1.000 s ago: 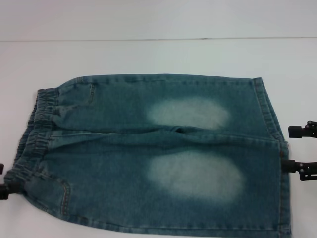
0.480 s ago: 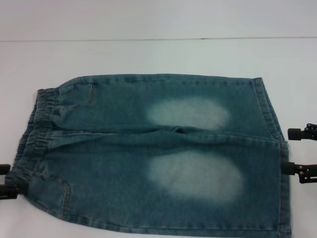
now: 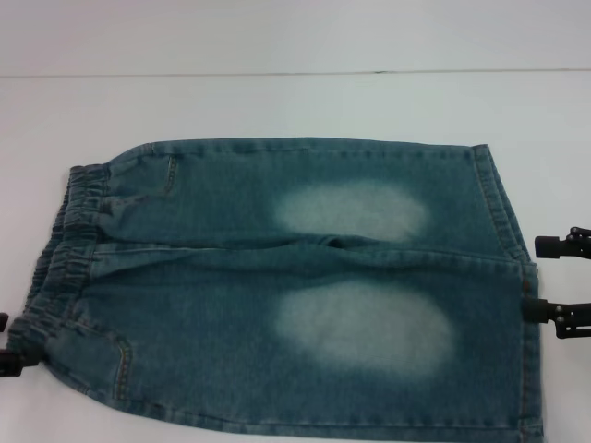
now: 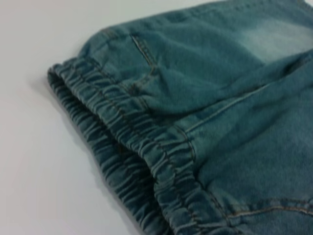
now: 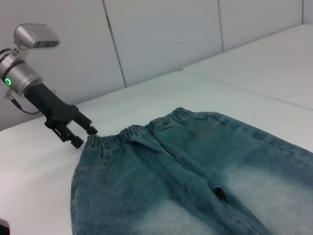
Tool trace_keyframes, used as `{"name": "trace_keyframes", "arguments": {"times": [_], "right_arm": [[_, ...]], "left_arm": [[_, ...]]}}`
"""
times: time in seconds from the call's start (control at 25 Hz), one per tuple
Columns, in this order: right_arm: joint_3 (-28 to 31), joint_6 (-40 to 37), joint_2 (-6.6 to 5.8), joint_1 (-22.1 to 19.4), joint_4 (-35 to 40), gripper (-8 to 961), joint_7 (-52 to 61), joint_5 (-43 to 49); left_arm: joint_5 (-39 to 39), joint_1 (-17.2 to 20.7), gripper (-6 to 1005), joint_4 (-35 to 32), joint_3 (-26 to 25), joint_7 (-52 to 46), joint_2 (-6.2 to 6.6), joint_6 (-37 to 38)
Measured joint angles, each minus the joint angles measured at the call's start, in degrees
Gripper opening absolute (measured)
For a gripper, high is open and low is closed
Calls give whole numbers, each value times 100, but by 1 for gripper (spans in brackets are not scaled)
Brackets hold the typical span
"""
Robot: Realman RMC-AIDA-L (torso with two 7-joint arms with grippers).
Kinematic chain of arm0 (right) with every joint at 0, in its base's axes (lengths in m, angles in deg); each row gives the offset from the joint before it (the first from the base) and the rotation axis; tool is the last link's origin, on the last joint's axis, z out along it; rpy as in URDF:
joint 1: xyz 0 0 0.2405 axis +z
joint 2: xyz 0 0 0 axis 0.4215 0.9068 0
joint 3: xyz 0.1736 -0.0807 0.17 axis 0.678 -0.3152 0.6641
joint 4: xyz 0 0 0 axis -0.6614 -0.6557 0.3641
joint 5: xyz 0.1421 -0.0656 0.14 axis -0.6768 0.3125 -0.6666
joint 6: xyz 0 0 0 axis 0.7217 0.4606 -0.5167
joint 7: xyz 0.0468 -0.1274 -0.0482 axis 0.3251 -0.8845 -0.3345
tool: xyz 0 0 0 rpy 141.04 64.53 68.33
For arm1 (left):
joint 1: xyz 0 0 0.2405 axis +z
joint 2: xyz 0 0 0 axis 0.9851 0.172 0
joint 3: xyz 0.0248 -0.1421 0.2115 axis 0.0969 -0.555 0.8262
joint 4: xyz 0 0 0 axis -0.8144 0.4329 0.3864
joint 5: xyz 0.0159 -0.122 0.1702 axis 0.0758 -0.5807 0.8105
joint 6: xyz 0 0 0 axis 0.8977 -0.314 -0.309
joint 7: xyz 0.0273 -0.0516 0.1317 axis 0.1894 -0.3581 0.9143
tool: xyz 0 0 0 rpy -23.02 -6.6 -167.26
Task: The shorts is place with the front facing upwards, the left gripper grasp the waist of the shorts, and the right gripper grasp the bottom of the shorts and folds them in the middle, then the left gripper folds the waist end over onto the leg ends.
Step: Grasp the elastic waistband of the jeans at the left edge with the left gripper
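The denim shorts (image 3: 277,277) lie flat and front up. Their waist (image 3: 60,249) is at the left and the bottom of the shorts (image 3: 526,369) at the right. My left gripper (image 3: 6,341) is open at the waist's near corner. In the right wrist view, the left gripper (image 5: 84,137) stands with its fingertips right at the band's (image 5: 132,131) edge. My right gripper (image 3: 532,278) is open at the near leg's hem, one finger on either side of the hem's corner. The left wrist view shows the ruffled waist (image 4: 132,142) close up.
A white table (image 3: 295,106) carries the shorts, and its far edge meets a pale wall (image 3: 295,37). The shorts' near side runs out of the head view at the bottom.
The left gripper has come down a little. The right gripper has barely shifted. The shorts have not moved.
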Motion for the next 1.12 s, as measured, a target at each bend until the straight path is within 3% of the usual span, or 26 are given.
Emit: {"name": "trace_keyframes", "arguments": {"times": [0.8, 1.0, 1.12], "right_arm": [[163, 33, 9, -23, -14, 949, -15, -10], [269, 4, 9, -48, 3, 946, 30, -8], [286, 1, -4, -64, 9, 946, 171, -2]], "left_arm": [[93, -242, 680, 144, 136, -8, -10, 193], [379, -347, 459, 277, 166, -13, -30, 108], [454, -385, 220, 295, 165, -14, -44, 29]]}}
